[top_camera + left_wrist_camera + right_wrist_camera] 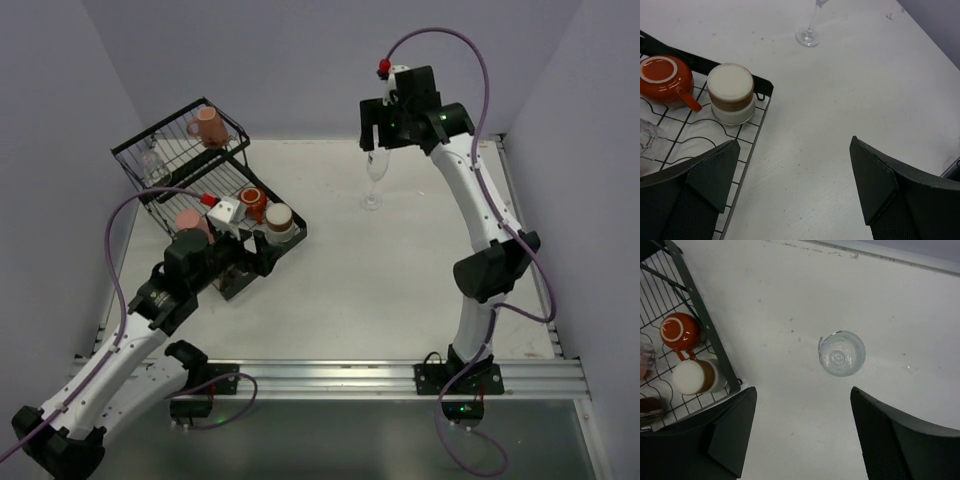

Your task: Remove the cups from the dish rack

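While the clear stemmed glass (374,182) stood upright on the white table (400,290), well apart from the dish rack (126,156), the right gripper (802,395) was positioned directly above it, jaws spread wide and nothing gripped. The left gripper (794,145) was likewise wide open and empty, over the near corner of the rack's flat tray. An orange-red mug (662,80) and a brown-banded cup (731,92) were seen inverted there, just beside each other. A pink mug (208,127) lay in the raised basket.
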{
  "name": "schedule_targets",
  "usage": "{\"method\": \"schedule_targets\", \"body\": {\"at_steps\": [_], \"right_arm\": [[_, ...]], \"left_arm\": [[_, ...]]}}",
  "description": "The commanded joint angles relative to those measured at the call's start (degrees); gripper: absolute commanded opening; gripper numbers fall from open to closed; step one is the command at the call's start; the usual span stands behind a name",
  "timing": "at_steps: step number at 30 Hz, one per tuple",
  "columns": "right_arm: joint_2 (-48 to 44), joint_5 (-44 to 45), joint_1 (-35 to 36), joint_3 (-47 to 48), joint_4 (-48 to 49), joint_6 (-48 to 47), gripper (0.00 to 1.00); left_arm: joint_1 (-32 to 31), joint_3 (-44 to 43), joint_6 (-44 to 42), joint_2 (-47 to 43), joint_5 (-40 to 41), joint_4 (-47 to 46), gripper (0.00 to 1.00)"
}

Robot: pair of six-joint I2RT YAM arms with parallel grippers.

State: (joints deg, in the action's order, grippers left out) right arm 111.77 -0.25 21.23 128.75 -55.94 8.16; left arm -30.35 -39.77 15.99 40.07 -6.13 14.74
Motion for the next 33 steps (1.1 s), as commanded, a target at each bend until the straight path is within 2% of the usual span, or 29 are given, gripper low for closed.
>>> {"method": "schedule_targets", "body": {"at_steps": [1, 3, 5, 6, 8, 9, 11, 12, 13, 16, 18, 22, 31, 33], "right_arm": [[-6.6, -2.6, -0.4, -0.8, 5.6, 0.9, 0.79], [-9.4, -3.9, -0.4, -2.1, 7.5, 1.7, 0.80], [-12.7, -4.8, -0.4, -7.7, 10.0, 2.7, 0.81], [-17.4, -4.8, -0.3, -10.8, 14.0, 4.5, 0.82], [-23.7, -6.8, -0.4, -23.1, 20.0, 6.4, 0.84], [-30.7, -8.0, -0.3, -33.0, 27.2, 8.9, 0.84], [-38.0, -11.3, 0.0, -42.7, 34.4, 13.0, 0.86], [-41.5, -12.1, 0.1, -51.7, 40.6, 14.2, 0.86], [-47.7, -13.4, 0.2, -55.8, 42.9, 15.4, 0.87], [-57.4, -13.4, 0.9, -67.3, 49.0, 19.3, 0.88], [-60.8, -14.6, 1.2, -73.0, 51.8, 22.6, 0.88], [-66.1, -19.8, 1.7, -79.2, 55.0, 25.5, 0.88], [-69.4, -20.9, 2.4, -82.5, 55.6, 26.5, 0.89], [-69.8, -21.1, 2.5, -83.1, 55.6, 26.6, 0.88]], "left_arm": [[0.5, -3.2, 3.3, 1.8, 4.5, -1.5, 1.00], [0.5, -3.8, 5.0, 3.9, 5.8, -3.0, 1.00], [0.5, -4.5, 6.8, 6.8, 8.7, -3.8, 1.00], [0.5, -4.8, 7.3, 8.0, 9.5, -4.9, 1.00], [0.5, -6.1, 8.5, 12.3, 12.3, -5.7, 0.99], [0.3, -6.6, 8.7, 13.9, 13.4, -6.3, 0.99], [0.2, -8.4, 8.9, 18.7, 17.0, -6.9, 0.99], [-0.1, -9.0, 8.9, 20.4, 18.6, -7.0, 0.99], [-0.1, -9.5, 8.9, 23.8, 19.9, -7.1, 1.00], [-0.8, -12.7, 8.2, 30.9, 23.4, -7.5, 1.00], [-1.5, -13.9, 7.7, 34.1, 24.4, -8.2, 1.00], [-1.6, -17.4, 6.0, 41.3, 27.7, -8.7, 1.00], [-1.6, -21.7, 3.2, 50.7, 27.5, -10.3, 1.00], [-1.6, -21.5, 3.0, 51.4, 27.9, -11.0, 0.95]]}}
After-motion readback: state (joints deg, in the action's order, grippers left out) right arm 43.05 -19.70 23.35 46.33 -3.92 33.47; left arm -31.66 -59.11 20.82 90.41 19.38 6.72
